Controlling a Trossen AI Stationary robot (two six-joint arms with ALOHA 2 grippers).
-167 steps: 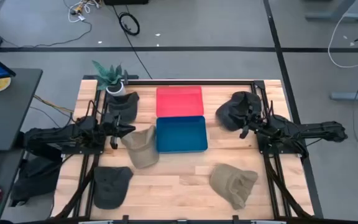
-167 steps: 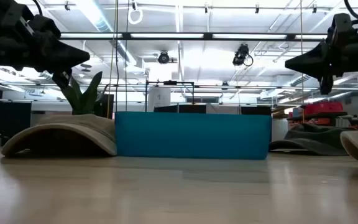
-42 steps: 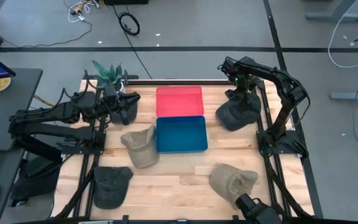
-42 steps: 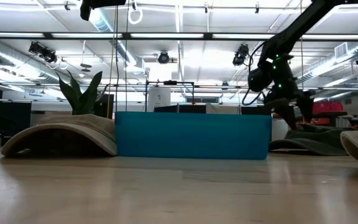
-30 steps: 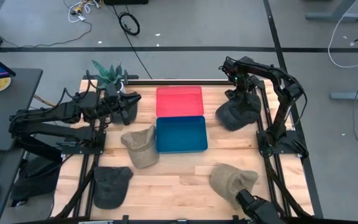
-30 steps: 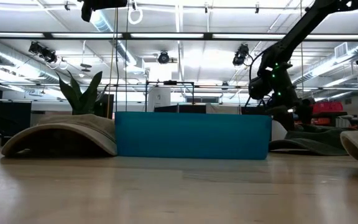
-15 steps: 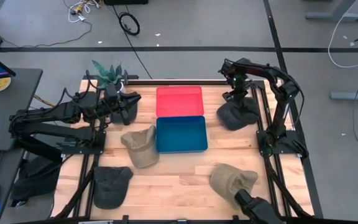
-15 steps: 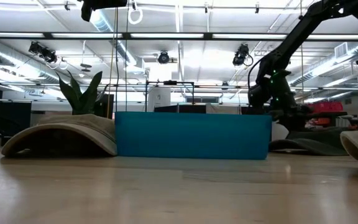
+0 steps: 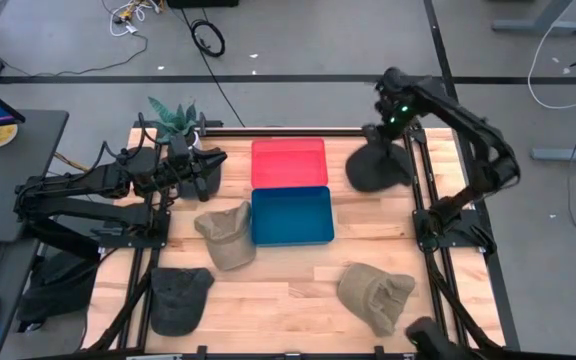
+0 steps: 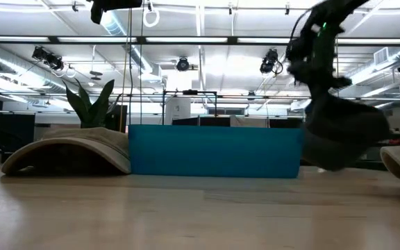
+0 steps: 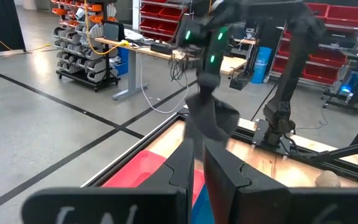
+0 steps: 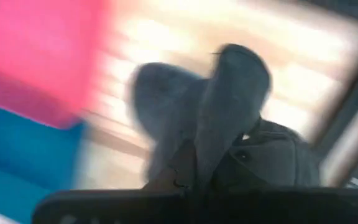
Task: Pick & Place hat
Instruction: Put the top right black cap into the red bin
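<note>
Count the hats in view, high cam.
5. Dark hat held by the right gripper at far right; dark hat by the plant; tan hat left of the blue bin; dark hat near left; tan hat near right.

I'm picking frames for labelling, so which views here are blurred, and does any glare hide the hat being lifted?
Right wrist view: heavy motion smear; the dark hat is still recognisable, the red tray and blue tray are mere colour patches. Low view: the right gripper and the hanging hat are streaked, and bright ceiling lights backlight them into silhouette. Left wrist view: the hat is slightly soft. High view: sharp, evenly lit, no glare.
</note>
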